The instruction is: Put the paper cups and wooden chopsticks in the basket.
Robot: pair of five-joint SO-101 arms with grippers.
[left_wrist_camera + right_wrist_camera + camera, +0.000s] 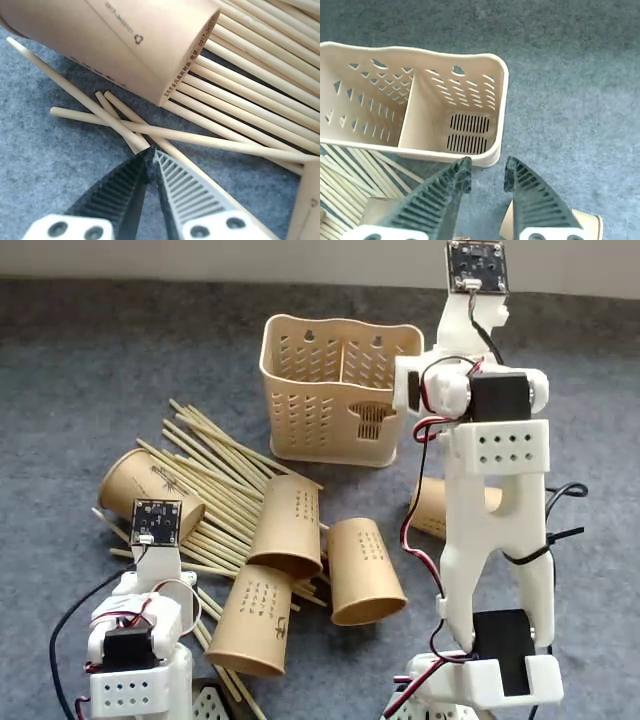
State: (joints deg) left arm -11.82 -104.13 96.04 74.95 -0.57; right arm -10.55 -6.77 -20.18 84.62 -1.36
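A beige slotted basket (340, 390) with two compartments stands upright at the back of the grey mat, with nothing inside (415, 107). Several paper cups lie on their sides: one at the left (150, 490), two in the middle (287, 527) (262, 615), one to their right (365, 570), one partly behind the right arm (432, 505). Wooden chopsticks (215, 480) fan out under them. My left gripper (151, 154) is shut, its tips touching loose chopsticks (165, 135) beside a cup (125, 40). My right gripper (487, 172) hangs open with nothing in it above the basket's near right corner.
The right arm's tall white frame (497, 530) stands in front of the rightmost cup. The left arm's base (135, 660) sits at the front left. Grey mat (80, 370) lies bare to the left of and behind the basket.
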